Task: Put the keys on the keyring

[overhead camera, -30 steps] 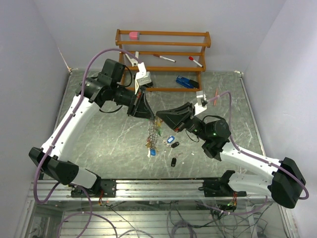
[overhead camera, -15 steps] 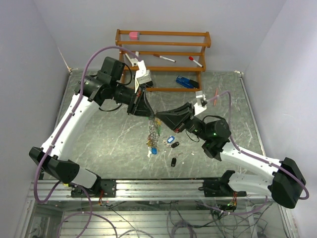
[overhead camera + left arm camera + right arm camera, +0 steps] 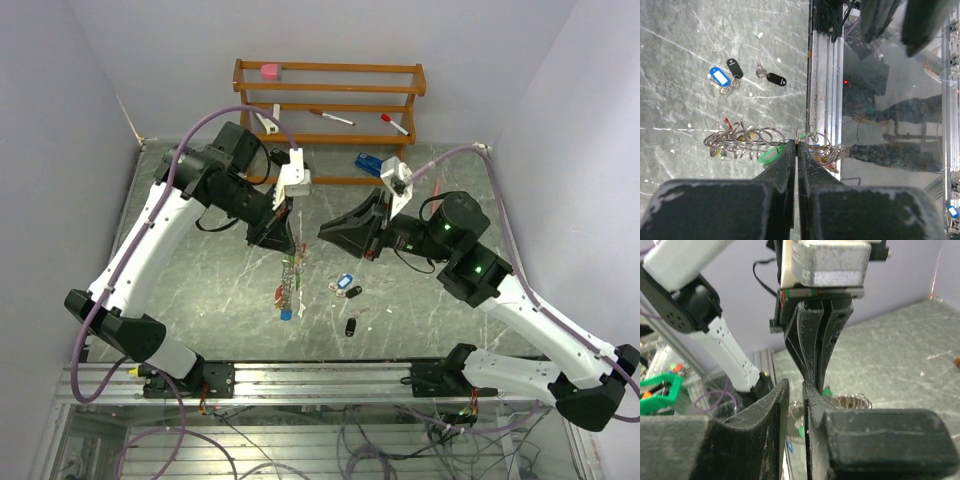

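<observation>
top: left gripper [image 3: 288, 238] jaws pinch the keyring [image 3: 290, 283], dangling over mid-desk [image 3: 200, 290]; right gripper [image 3: 325, 232] just beside, not touching; keys [image 3: 346, 286] lie loose toward the near edge | left wrist: jaws clamped on one ring | right wrist: jaws narrow, slim gap, nothing in it

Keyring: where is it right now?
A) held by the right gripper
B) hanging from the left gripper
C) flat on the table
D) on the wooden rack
B: the left gripper is shut on the keyring, which dangles above the table; the right gripper stands apart from it.
</observation>
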`<state>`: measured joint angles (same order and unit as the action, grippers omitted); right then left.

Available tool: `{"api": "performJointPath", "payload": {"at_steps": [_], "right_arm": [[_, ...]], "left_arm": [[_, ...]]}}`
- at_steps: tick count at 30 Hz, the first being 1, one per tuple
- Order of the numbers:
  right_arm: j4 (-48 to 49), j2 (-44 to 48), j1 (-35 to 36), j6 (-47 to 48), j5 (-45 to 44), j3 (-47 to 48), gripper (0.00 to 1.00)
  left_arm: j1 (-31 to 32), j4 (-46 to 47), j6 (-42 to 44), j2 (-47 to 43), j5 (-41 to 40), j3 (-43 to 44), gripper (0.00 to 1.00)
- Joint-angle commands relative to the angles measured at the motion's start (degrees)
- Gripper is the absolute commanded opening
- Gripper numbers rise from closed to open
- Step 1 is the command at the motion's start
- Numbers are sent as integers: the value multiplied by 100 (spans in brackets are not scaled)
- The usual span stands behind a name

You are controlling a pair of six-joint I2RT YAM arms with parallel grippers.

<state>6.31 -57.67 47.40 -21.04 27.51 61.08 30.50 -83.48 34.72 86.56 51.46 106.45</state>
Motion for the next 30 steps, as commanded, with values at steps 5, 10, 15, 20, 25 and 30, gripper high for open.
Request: {"api": "performJointPath", "payload": {"at_steps": [5,10,15,20,25,30], "right_arm": [[-1855,-372,-38,830,856,181,17],[-2243,-571,-35,1153,1076,378,15],[-2294,-684,-35,1200,1321,417,13],[-1631,-696,-37,784,1553,173,9],[-1030,-685,-38,410,1606,28,7],[-664,-741,-31,167,1589,-71,6]], "left_arm": [[297,-221,217,-109,57,294,7],[324,-229,195,-37,221,254,7],[377,-230,304,8,367,219,7],[393,-230,377,11,430,176,7],[404,-225,403,-31,459,50,7],[404,-222,396,-41,494,75,7]]}}
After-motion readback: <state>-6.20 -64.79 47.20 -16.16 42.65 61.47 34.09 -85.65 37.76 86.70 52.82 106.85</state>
